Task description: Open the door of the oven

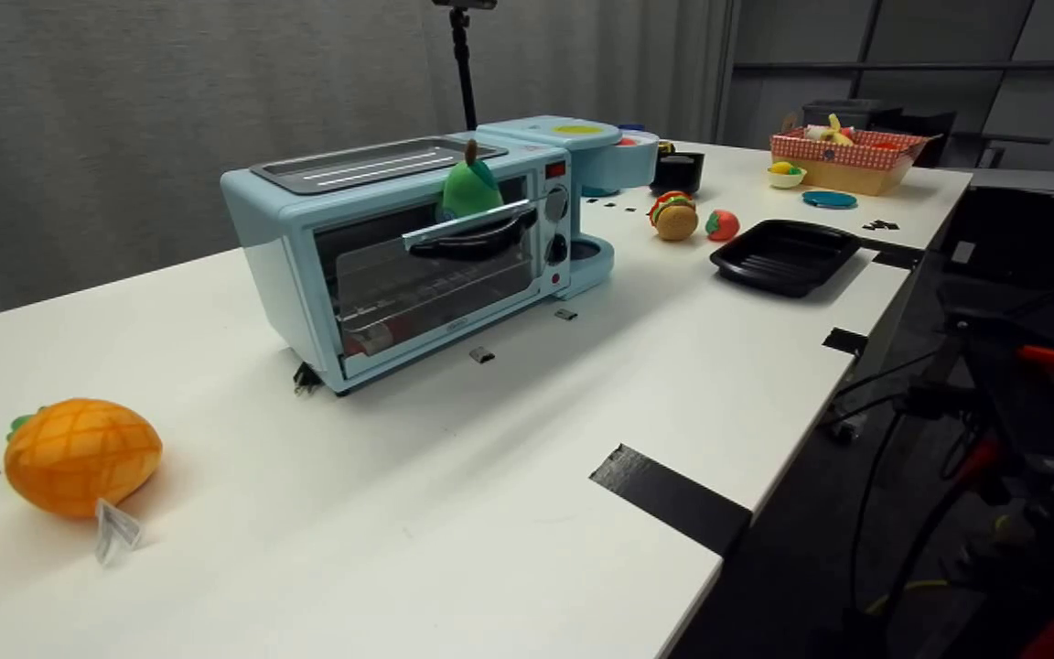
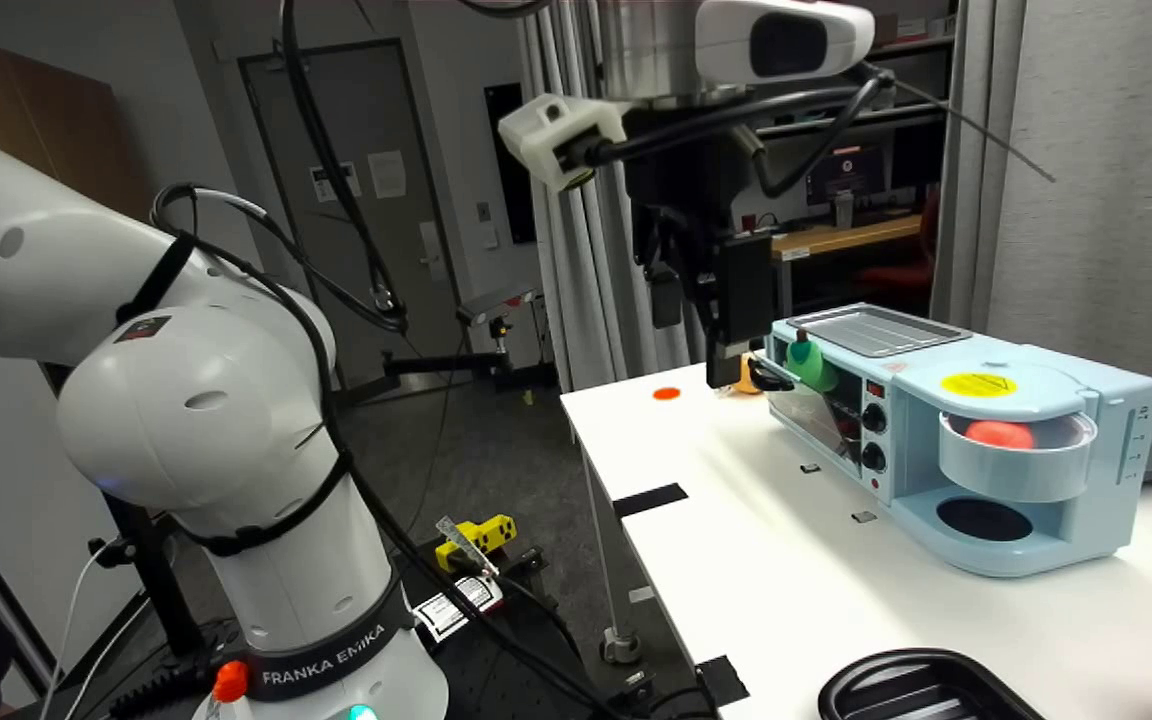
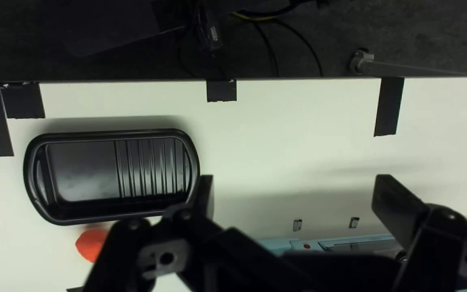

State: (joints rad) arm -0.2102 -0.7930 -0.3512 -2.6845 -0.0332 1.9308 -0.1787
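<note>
Oven (image 1: 264, 254) — green toy (image 1: 469, 190) behind ajar door (image 1: 435, 276); pot (image 2: 1016, 472) — red toy (image 2: 999, 434) inside.

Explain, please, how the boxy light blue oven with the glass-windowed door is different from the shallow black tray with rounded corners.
The oven is light blue and stands tall; the tray is black and low. The oven has a glass-windowed door, partly open; the tray has no door and is open on top. Both rest on the white table.
</note>
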